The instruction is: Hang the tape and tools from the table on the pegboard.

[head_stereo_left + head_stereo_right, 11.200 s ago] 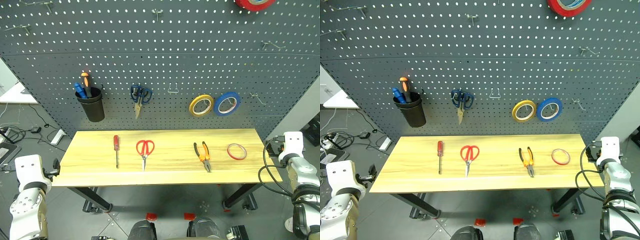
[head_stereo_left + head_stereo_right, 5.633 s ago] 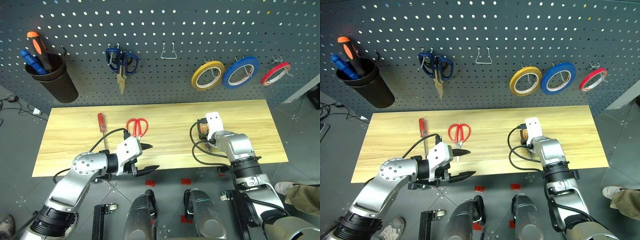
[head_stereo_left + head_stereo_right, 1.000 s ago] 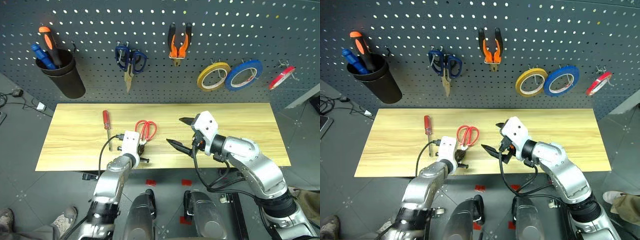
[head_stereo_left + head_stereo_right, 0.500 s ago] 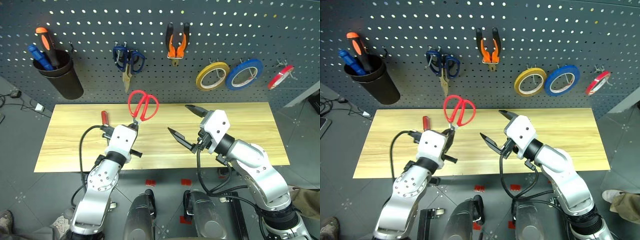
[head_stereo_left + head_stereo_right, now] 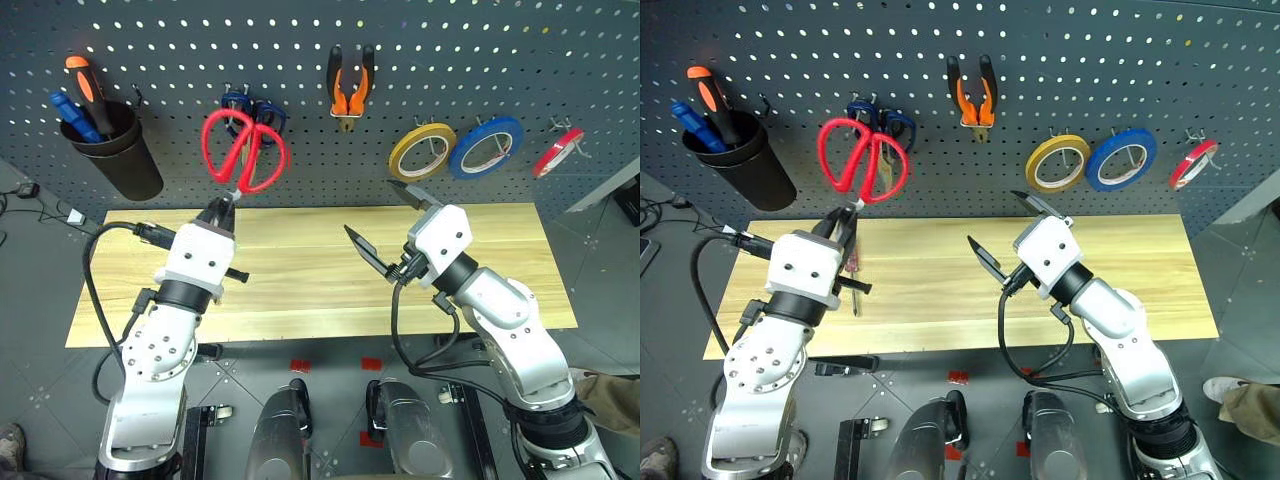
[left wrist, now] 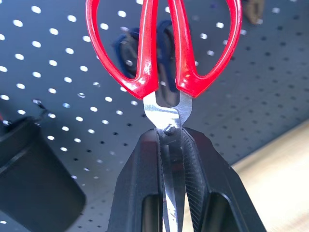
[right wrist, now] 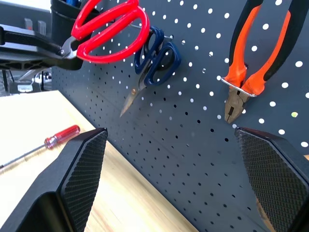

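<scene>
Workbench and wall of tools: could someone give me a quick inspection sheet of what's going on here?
Surface: table, light wood.
Job's things: red scissors held up before the pegboard; pliers and red tape hung; screwdriver on the table.
Clutter: blue scissors, yellow tape, blue tape, black cup of tools.
Pincers: left pincer shut on the scissors' blades; right pincer open, empty.
Cables: black ones along both arms.
Surroundings: grey floor.
</scene>
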Controlling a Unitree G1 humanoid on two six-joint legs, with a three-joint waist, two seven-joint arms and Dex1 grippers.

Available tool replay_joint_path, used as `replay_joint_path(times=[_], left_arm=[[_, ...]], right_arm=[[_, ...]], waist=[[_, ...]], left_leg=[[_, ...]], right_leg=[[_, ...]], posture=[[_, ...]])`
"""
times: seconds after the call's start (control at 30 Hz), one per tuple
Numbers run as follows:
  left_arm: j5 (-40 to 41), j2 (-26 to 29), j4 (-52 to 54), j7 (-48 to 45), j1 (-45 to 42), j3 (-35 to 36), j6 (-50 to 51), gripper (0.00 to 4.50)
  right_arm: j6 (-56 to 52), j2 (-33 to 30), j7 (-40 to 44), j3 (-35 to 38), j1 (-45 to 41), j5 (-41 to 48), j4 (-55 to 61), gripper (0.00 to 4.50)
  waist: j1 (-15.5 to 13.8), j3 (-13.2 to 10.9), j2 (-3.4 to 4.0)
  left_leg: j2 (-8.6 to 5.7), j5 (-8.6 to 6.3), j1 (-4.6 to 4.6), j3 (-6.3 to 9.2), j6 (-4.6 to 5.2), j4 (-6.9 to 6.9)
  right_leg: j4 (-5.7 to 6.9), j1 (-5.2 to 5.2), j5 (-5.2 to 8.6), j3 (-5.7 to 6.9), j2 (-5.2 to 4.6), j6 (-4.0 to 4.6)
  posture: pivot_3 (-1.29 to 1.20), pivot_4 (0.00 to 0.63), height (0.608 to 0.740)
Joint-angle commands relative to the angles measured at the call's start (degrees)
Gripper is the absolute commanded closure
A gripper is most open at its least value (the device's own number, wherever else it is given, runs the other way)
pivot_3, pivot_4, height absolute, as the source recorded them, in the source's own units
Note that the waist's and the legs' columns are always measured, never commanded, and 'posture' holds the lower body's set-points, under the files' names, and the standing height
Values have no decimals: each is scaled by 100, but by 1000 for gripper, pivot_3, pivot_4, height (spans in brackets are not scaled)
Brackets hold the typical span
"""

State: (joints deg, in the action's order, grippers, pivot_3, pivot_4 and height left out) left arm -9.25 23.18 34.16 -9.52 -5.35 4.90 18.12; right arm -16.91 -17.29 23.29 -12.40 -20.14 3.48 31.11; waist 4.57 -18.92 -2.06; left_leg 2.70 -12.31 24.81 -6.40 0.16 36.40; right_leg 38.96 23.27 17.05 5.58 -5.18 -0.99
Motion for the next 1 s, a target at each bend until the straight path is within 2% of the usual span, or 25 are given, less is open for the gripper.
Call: replay_joint_path(times=[0.03,0.23,0.43,0.5,0.63,0.8,0.9,1.0], left_arm=[[37,87,-217,-118,-215,81,-118,4207],[56,134,-970,-309,-803,-94,-306,4207],[45,158,-1430,-513,-993,-243,-371,4207],[23,170,-1518,-532,-968,-241,-256,3479],[52,216,-1563,-654,-797,-241,-115,2332],[390,-11,-1597,-776,-166,-24,852,791],[708,-375,-1624,-437,-47,517,1441,791],[951,-641,-1768,-1,-284,1183,2074,791]], right_arm=[[-17,167,-88,4,-261,10,163,0],[-101,428,-146,-40,-528,10,40,0],[-8,473,-68,-73,-619,-18,-63,0],[10,481,-62,-93,-620,-27,-90,0],[-130,486,0,-174,-544,44,-109,0],[-1564,490,187,-376,-279,521,6,0],[-2219,447,259,-486,-277,699,171,0],[-3330,595,98,-464,-328,986,333,0]], waist=[[17,0,0],[22,0,0],[26,0,0],[26,0,0],[34,0,0],[54,4,0],[50,3,0],[40,2,-2]], left_leg=[[0,0,0,0,0,3],[1,0,0,0,-1,3],[1,0,0,-3,0,12],[2,0,0,-1,-1,15],[2,0,1,-2,0,26],[5,0,-2,0,0,24],[5,0,0,0,0,29],[6,-1,1,10,2,40]], right_leg=[[1,-1,0,-2,0,0],[1,-1,0,2,1,1],[2,-1,-1,-2,-1,1],[4,-2,-1,0,0,1],[6,-5,-1,-4,-1,1],[10,-6,-1,-1,1,2],[11,-5,-1,-3,1,2],[21,-8,-1,4,2,2]], posture=[[-210,315,740],[-214,317,740],[-227,320,740],[-227,320,740],[-227,320,740],[-219,318,740],[-217,326,740],[-212,337,740]])
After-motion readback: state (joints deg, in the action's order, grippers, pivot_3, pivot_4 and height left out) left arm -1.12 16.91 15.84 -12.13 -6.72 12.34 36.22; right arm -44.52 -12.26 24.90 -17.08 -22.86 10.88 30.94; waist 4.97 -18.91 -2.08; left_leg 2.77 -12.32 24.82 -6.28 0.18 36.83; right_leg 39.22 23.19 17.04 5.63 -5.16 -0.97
